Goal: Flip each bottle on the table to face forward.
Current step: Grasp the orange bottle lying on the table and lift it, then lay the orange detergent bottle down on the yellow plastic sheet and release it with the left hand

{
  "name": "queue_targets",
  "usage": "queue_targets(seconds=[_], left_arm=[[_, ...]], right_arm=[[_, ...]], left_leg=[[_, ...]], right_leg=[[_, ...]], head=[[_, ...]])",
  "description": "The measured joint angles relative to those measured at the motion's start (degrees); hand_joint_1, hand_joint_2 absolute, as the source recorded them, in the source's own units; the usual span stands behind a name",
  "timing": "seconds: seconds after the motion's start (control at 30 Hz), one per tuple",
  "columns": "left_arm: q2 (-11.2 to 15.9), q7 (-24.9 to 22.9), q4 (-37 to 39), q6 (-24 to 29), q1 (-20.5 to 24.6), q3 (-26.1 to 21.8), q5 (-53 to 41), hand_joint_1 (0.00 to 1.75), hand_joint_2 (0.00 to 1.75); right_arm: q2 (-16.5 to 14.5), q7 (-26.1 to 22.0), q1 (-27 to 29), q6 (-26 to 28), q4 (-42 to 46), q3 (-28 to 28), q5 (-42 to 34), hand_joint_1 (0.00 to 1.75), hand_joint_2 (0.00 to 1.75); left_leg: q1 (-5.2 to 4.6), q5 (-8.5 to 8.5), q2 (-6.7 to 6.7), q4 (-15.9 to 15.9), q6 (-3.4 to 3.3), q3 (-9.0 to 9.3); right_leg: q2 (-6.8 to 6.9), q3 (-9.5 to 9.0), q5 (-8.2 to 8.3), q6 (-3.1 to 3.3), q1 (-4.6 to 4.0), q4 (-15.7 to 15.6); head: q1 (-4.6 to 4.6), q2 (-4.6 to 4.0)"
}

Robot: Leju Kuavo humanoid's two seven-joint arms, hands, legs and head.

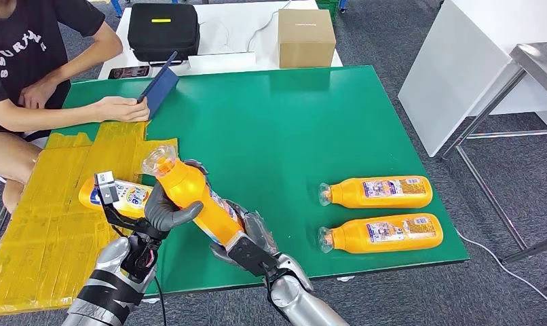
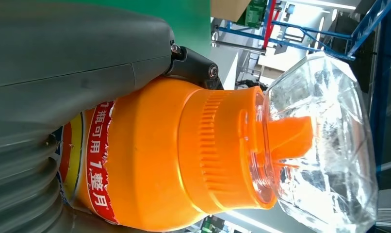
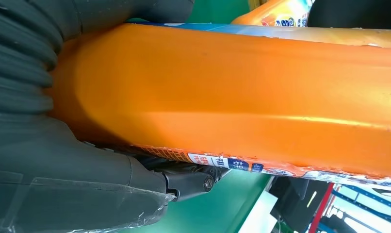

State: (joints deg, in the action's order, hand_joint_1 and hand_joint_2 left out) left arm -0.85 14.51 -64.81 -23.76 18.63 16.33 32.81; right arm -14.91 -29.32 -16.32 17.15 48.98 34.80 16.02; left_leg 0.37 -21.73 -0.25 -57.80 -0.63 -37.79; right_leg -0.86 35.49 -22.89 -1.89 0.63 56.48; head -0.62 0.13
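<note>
An orange bottle [image 1: 193, 197] with a clear cap is held tilted above the green table [image 1: 277, 122], cap up and to the left. My left hand [image 1: 163, 212] grips its upper body below the neck; the left wrist view has the bottle [image 2: 184, 155] and cap close up. My right hand [image 1: 250, 244] grips its lower end, and the right wrist view is close on the bottle [image 3: 242, 97]. Another orange bottle [image 1: 118, 193] lies behind the left hand on yellow sheets. Two more bottles [image 1: 379, 192] [image 1: 383, 233] lie on their sides at the right, labels up.
A person [image 1: 33, 68] sits at the far left holding a blue tablet [image 1: 161, 85]. Yellow sheets [image 1: 47, 224] cover the table's left part. A black case [image 1: 163, 28] and a cardboard box [image 1: 306, 37] stand on a white table behind. A white table and metal frame stand right.
</note>
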Motion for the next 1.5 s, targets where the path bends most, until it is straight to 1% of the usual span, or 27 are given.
queue_targets(seconds=[0.03,0.07,0.17,0.2,0.3,0.4,0.63,0.73,0.87,1.0,1.07,1.1,1.13,1.2,1.23,1.27,1.37,1.5], left_arm=[[0.0,0.0,0.0,0.1,0.0,0.0,0.0,1.75,1.75],[0.0,0.1,0.0,0.3,0.0,0.0,0.1,1.75,1.75],[0.0,0.2,0.0,0.7,-0.1,-0.1,0.3,1.75,1.75],[0.0,0.2,0.0,0.7,-0.1,-0.2,0.4,1.75,1.75],[0.0,0.5,-0.5,0.9,-0.6,-0.9,0.5,1.75,1.75],[0.3,0.9,-1.5,1.3,-1.2,-1.9,0.3,1.75,1.75],[1.3,2.1,-4.4,2.6,-3.2,-4.2,-2.3,1.75,1.75],[1.6,2.2,-5.1,2.8,-3.7,-4.7,-2.6,1.75,1.75],[1.7,2.2,-5.7,2.8,-3.9,-4.9,-2.6,1.75,1.75],[1.9,2.8,-6.2,3.1,-4.2,-5.0,-3.8,1.75,1.75],[2.2,4.5,-7.3,5.3,-4.8,-5.2,-7.3,1.75,1.75],[2.4,6.0,-8.4,8.3,-5.2,-5.4,-10.8,1.75,1.75],[2.8,7.3,-10.0,12.7,-5.8,-5.6,-16.1,1.75,1.75],[3.7,8.9,-13.7,21.8,-6.9,-6.0,-29.6,1.75,1.75],[4.2,9.0,-15.7,25.0,-7.5,-6.4,-35.9,1.75,1.75],[4.6,9.0,-17.4,27.1,-8.1,-6.8,-40.7,1.75,1.75],[5.6,9.1,-21.8,32.1,-9.9,-7.6,-50.8,1.75,1.75],[6.3,8.9,-25.2,36.3,-11.5,-7.7,-58.6,1.75,1.75]], right_arm=[[0.0,0.0,0.0,0.1,0.0,0.0,0.0,1.74,1.75],[0.0,0.0,0.0,0.2,-0.1,0.0,0.0,1.52,1.75],[0.0,-0.1,0.0,-0.3,-0.1,0.0,-1.0,0.21,1.75],[0.0,-0.2,0.0,-0.8,0.0,0.0,-1.6,0.00,1.75],[0.4,-0.3,0.6,-2.2,1.8,-0.2,-3.2,0.00,1.75],[1.1,0.1,1.8,-3.2,5.8,-0.5,-4.1,0.00,1.75],[4.0,2.3,5.9,-7.8,19.3,-1.5,-6.5,0.00,1.75],[4.9,2.6,6.8,-8.2,22.8,-1.7,-6.7,0.00,1.75],[5.7,2.8,7.5,-8.3,25.4,-1.8,-6.7,0.00,1.75],[6.2,2.6,8.0,-8.6,26.9,-1.9,-6.9,0.00,0.00],[6.7,2.3,8.9,-8.8,28.6,-2.3,-7.3,0.00,0.00],[7.2,2.3,9.7,-8.6,30.0,-2.7,-7.8,0.00,0.00],[7.7,2.5,10.7,-8.5,31.6,-3.5,-8.3,0.00,0.00],[9.0,2.8,13.0,-8.9,35.1,-5.9,-9.4,0.00,0.87],[9.5,3.0,14.1,-9.5,36.6,-7.4,-9.7,0.00,1.31],[9.9,3.0,15.1,-10.1,38.0,-8.9,-9.8,0.00,1.75],[10.7,3.1,17.6,-11.2,41.2,-12.6,-9.4,0.00,1.75],[11.3,2.9,19.5,-12.1,43.8,-15.5,-9.6,0.00,1.75]], left_leg=[[0.00,0.00,0.00,0.0,0.00,0.00],[0.00,0.00,0.00,0.0,0.00,0.00],[0.00,0.00,0.00,0.0,0.00,0.00],[0.00,0.00,0.00,0.0,0.00,0.00],[0.00,0.00,0.01,0.0,0.00,0.00],[0.00,0.00,0.00,0.0,0.00,0.00],[0.00,-0.01,0.01,0.0,0.00,-0.03],[0.00,-0.01,0.01,0.0,0.00,-0.03],[0.00,-0.01,0.01,0.0,0.00,-0.03],[0.00,0.00,0.01,0.0,0.00,-0.03],[0.00,0.00,0.01,0.0,0.00,-0.03],[0.00,-0.01,0.00,0.0,0.00,-0.04],[0.00,-0.01,-0.01,0.0,0.00,-0.06],[0.00,-0.04,-0.03,0.0,0.02,-0.10],[-0.01,-0.07,-0.04,0.0,0.03,-0.11],[-0.01,-0.10,-0.04,0.0,0.06,-0.12],[-0.02,-0.14,-0.02,0.0,0.09,-0.12],[-0.01,-0.13,-0.02,0.0,0.09,-0.11]], right_leg=[[0.00,0.00,0.00,0.00,0.00,0.0],[0.00,0.00,0.00,0.00,0.00,0.0],[0.00,0.00,0.00,0.00,0.00,0.0],[0.00,0.00,0.00,0.00,0.00,0.0],[0.00,0.01,0.00,0.00,0.00,0.0],[0.00,0.02,0.00,0.00,0.00,0.0],[0.00,0.05,-0.01,0.00,0.00,0.0],[0.00,0.05,-0.01,0.01,0.00,0.0],[0.00,0.05,0.00,0.01,0.00,0.0],[0.00,0.05,0.00,0.00,0.00,0.0],[0.00,0.05,0.00,0.00,0.00,0.0],[0.00,0.06,-0.01,0.00,0.00,0.0],[0.00,0.07,-0.02,0.00,0.00,0.0],[0.01,0.08,-0.04,0.00,0.01,0.0],[0.01,0.08,-0.05,0.00,0.01,0.0],[0.01,0.10,-0.05,0.01,0.01,0.0],[0.00,0.13,-0.06,0.01,0.01,0.0],[0.00,0.13,-0.06,0.02,0.00,0.0]], head=[[0.00,0.00],[0.01,0.00],[0.00,0.00],[0.00,0.00],[0.01,0.00],[0.01,0.00],[0.01,0.00],[0.01,0.00],[0.01,0.00],[0.01,0.00],[0.00,0.00],[0.00,0.00],[0.00,0.00],[0.01,0.00],[0.01,0.00],[-0.01,0.00],[-0.01,0.00],[0.01,0.00]])
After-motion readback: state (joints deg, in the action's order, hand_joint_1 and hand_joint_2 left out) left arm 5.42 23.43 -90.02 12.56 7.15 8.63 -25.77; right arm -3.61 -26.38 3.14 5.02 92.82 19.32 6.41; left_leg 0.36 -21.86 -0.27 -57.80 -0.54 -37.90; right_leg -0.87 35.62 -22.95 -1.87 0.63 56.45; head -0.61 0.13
